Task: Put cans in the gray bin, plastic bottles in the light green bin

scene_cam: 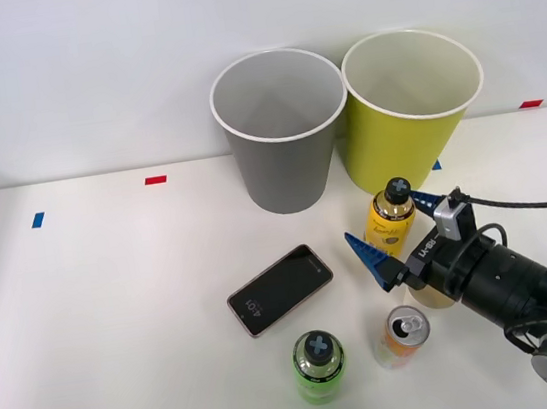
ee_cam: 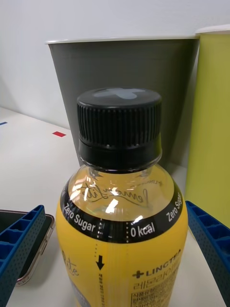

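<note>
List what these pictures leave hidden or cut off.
- Yellow bottle: its base is cut off by the wrist view's edge; in the front view the gripper covers its lower side.
- Phone: mostly hidden behind a blue finger in the wrist view.
- Bins' bottoms: the gray bin and green bin inner floors are hidden from both angles.

The yellow bottle (ee_cam: 122, 225) is cut off partway down its label; its small print is unreadable.

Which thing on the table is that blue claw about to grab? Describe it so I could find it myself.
Find the yellow-green bin at the back of the white table. Just in front of it stands a small yellow bottle between the open blue fingers. Unlike the green bottle and orange can nearer the front, it has a yellow label.
</note>
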Motion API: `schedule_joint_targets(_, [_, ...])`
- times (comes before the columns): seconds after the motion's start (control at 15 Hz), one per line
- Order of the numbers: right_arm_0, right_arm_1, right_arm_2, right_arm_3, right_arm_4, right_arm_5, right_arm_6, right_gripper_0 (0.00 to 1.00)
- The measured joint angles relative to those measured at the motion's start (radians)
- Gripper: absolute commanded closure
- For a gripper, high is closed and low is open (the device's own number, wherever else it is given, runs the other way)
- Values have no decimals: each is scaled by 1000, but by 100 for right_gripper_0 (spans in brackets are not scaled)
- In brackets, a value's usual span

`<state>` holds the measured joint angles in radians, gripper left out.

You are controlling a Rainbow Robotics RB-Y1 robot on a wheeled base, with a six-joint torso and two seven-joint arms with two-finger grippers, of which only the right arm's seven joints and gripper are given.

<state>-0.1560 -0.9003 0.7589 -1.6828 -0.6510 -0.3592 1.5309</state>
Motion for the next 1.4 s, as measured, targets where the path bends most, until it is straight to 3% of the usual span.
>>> schedule_joint_targets(0.2, [-4, 6, -1, 4, -7, 18, 5, 0])
schedule_joint_targets(0.27, [-9, 12, -1, 14, -8, 18, 6, 33])
schedule_joint_targets(0.33, [-16, 19, -1, 29, -8, 17, 8, 92])
schedule_joint_targets(0.4, [-20, 23, -2, 39, -8, 14, 9, 100])
schedule_joint_targets(1.07, [-19, 27, 0, -4, -24, -13, -20, 100])
schedule_joint_targets(1.4, [-18, -46, -6, -151, -33, -13, -32, 100])
